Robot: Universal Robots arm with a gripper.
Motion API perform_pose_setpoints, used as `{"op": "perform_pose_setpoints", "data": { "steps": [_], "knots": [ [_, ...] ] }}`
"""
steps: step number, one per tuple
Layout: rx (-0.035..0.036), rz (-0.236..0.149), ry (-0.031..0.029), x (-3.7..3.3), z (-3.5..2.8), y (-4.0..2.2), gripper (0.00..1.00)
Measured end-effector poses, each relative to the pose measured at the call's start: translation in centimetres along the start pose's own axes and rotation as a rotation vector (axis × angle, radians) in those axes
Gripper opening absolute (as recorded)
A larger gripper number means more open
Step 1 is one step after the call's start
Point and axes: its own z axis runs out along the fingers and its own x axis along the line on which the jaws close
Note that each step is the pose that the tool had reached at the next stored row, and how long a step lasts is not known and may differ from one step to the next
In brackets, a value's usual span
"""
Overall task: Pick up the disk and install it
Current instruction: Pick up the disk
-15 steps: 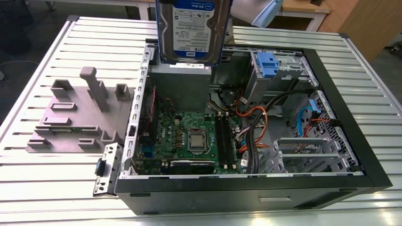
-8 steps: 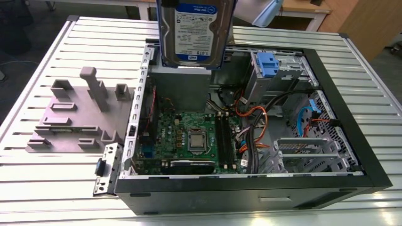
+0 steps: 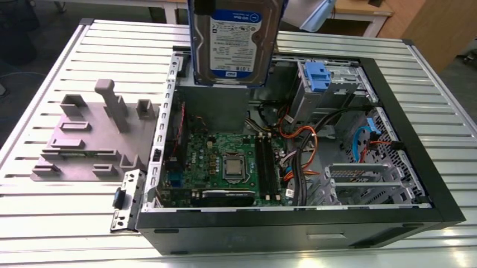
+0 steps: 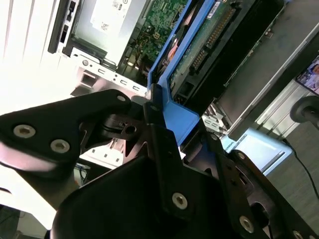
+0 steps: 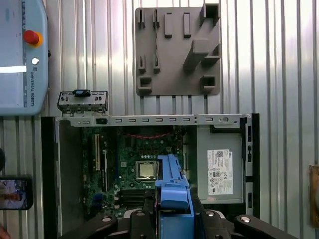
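The disk, a silver drive with a blue-and-white label, hangs upright above the back of the open computer case in the exterior view. Its blue carrier is clamped between the black fingers of my gripper, which is shut on it. In the first wrist view the carrier juts out from the gripper over the motherboard.
A grey fixture plate lies at the case's left in the exterior view. A blue bracket sits in the drive cage. A grey box with a white sticker, a small metal bracket and a pendant are nearby.
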Motion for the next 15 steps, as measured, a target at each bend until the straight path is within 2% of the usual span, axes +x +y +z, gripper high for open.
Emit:
{"op": "perform_pose_setpoints", "data": {
  "steps": [3, 12, 15],
  "knots": [
    [-0.0001, 0.0, 0.0001, 0.0, 0.04, -0.85, 0.36],
    [-0.0001, 0.0, 0.0001, -0.16, 0.26, -4.78, 0.36],
    [0.0, 0.0, 0.0, -0.18, 0.32, -5.38, 0.36]
  ]
}}
